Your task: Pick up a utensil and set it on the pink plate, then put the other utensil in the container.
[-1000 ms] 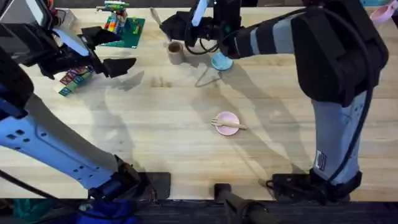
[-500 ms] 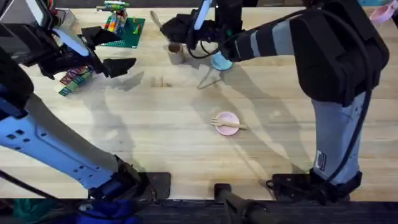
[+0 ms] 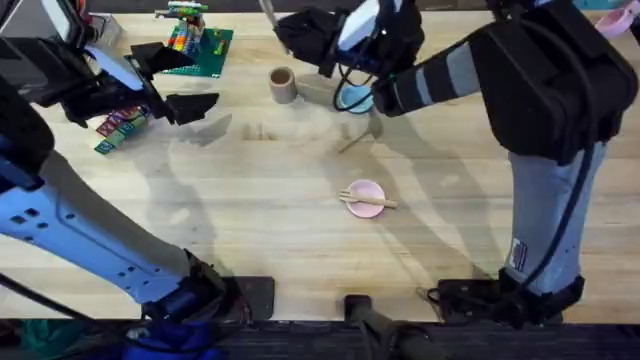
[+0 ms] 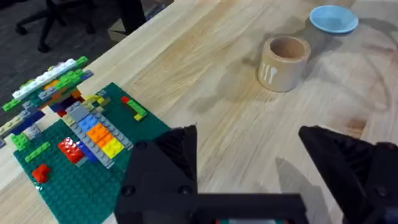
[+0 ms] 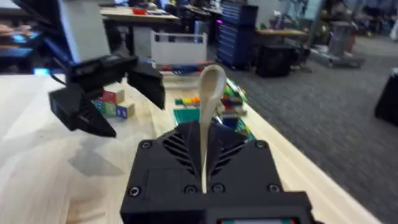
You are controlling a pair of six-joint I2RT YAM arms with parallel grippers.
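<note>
The wooden fork (image 3: pixel 367 199) lies across the pink plate (image 3: pixel 366 190) in the middle of the table. My right gripper (image 3: pixel 300 34) hovers at the far edge, above and just right of the brown cylindrical container (image 3: pixel 283 84), which stands upright. It is shut on the handle of the wooden spoon (image 5: pixel 209 87), whose bowl points away from the gripper (image 5: pixel 203 138). The left wrist view shows the container (image 4: pixel 284 62) empty. My left gripper (image 3: pixel 178 80) hangs open over the far left of the table, its fingers (image 4: pixel 176 151) holding nothing.
A light blue plate (image 3: pixel 353 98) sits right of the container, under the right arm. A green brick baseplate with coloured bricks (image 3: pixel 199 42) lies at the far left, and small coloured blocks (image 3: pixel 120 128) rest under the left arm.
The right arm has risen and swung a little right, away from the container's rim, carrying the spoon. The left arm, fork and plates have not moved.
</note>
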